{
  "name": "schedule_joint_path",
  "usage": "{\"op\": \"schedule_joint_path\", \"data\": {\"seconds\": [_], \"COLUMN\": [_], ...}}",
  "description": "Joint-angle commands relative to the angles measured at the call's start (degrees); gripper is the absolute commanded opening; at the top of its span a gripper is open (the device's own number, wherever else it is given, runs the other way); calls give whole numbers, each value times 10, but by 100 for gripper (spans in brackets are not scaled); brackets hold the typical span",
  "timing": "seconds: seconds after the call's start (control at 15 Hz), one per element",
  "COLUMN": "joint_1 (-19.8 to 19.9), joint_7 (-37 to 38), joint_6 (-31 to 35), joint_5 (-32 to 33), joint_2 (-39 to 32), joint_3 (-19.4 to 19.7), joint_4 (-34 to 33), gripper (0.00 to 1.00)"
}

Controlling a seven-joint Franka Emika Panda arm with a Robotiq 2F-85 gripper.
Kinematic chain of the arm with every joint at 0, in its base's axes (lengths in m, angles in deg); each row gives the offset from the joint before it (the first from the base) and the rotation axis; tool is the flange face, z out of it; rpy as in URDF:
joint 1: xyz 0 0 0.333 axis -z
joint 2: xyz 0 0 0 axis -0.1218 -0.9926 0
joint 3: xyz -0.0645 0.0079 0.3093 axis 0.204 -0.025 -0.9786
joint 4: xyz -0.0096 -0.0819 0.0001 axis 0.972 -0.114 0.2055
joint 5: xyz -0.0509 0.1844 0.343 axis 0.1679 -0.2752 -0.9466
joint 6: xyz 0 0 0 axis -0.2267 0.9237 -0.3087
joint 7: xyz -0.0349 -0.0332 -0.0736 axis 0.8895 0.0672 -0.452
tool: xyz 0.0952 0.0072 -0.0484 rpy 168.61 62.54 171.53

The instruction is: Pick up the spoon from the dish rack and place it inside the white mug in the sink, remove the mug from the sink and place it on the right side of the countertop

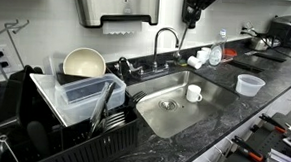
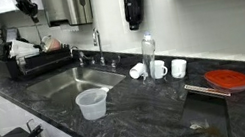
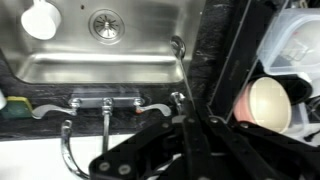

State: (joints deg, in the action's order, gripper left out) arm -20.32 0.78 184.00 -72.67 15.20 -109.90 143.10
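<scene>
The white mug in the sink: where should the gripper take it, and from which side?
Probably the rim, from straight above. The white mug stands upright in the sink, mouth open upward, nothing touching it. Pinching its wall, one side inside and one outside, should hold. Its handle is too small to judge.

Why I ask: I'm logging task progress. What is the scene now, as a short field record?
white mug: upright in the sink, near the drain
dish rack: on the countertop beside the sink, cream bowl in it
spoon: held in the gripper
gripper: raised near the tap, shut on the spoon
translucent tub: on the countertop, other side of the sink
task stage: mug not yet removed
</scene>
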Motion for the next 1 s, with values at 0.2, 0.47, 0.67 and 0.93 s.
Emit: {"op": "schedule_joint_path", "data": {"seconds": [0.2,0.47,0.67,0.93], "joint_1": [46,35,35,36], "joint_7": [105,109,112,112], "joint_6": [-39,-36,-39,-39], "joint_5": [51,49,50,50], "joint_2": [47,39,40,41], "joint_3": [-23,-16,-16,-16], "joint_4": [56,59,59,59], "gripper": [1,4,4,4]}}
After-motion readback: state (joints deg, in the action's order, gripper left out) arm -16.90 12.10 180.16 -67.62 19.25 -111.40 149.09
